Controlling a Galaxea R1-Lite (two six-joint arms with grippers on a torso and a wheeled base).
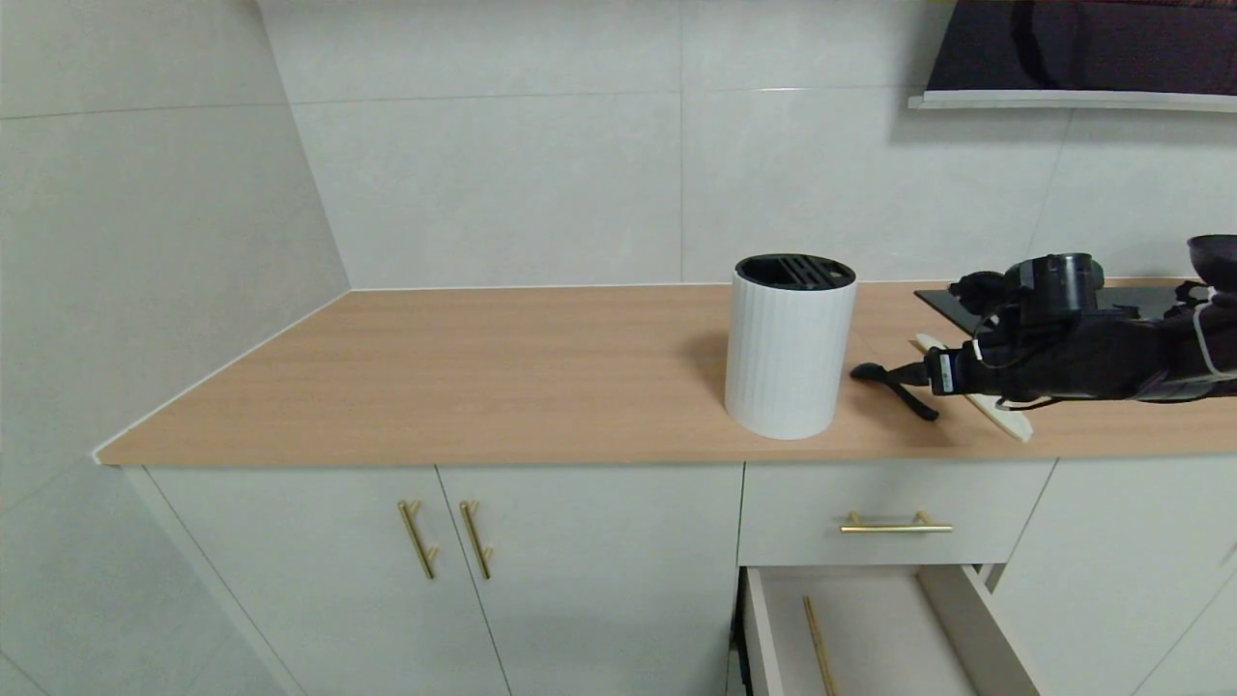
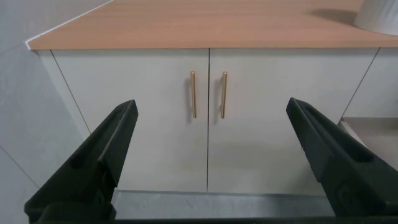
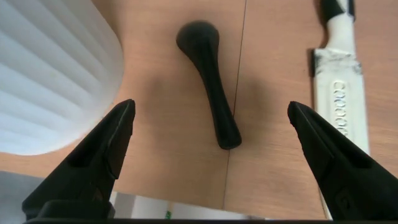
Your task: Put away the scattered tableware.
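At the bottom right of the head view, an open drawer (image 1: 971, 628) holds a thin tan stick (image 1: 819, 650) lying lengthwise. Left of it, low in the frame, are two cabinet doors with gold handles (image 1: 417, 539). The left pincer (image 2: 211, 107) faces these doors below the counter edge, with its fingers wide apart and nothing between them. The wooden counter (image 1: 483, 367) runs across the middle of the frame. Right of centre on it stands a white ribbed holder (image 1: 788, 358) with a slotted black top. Just right of the holder a black spoon (image 1: 868, 371) lies flat on the counter, and a white knife (image 1: 1005, 418) lies beside it, apart from it. The right pincer (image 3: 211, 107) hangs over the spoon with its fingers spread to either side of the handle, gripping nothing. A black cooktop (image 1: 1136, 295) sits at the far right, against the wall.
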